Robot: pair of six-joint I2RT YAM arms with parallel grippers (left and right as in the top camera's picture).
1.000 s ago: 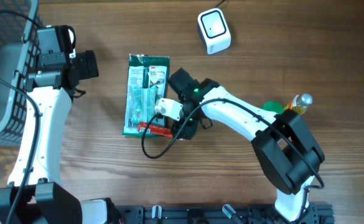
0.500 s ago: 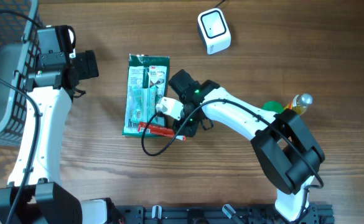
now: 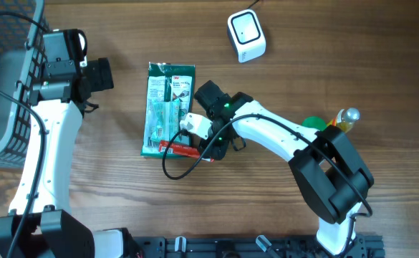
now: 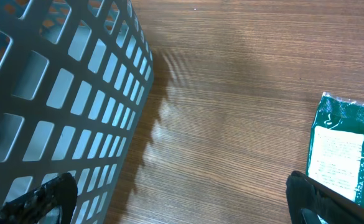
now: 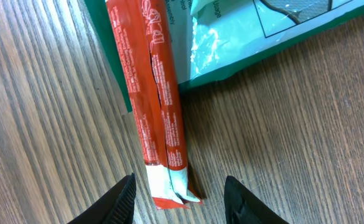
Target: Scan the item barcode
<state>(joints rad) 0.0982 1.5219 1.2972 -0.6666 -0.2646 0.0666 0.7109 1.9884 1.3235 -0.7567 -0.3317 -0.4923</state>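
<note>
Wood surface [image 3: 338, 43] holds the red stick packet [image 5: 160, 112] by the green pouch [image 3: 167, 100], my right tool [image 5: 180, 202] straddling its end with jaws parted, left tool [image 4: 175, 199] spread wide; I judge the grasp pending: clench, lift, show the scanner [image 3: 246, 36].

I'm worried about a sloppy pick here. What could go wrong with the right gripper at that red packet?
1. The right gripper stands open around only the very end of the red stick packet. Closing there may pinch just the crimped tip, so the packet could droop or slip.
2. The packet lies partly over the green package, so lifting may drag that along.
3. Held by one end, the packet might twist on the way to the scanner, hiding its barcode.
</note>
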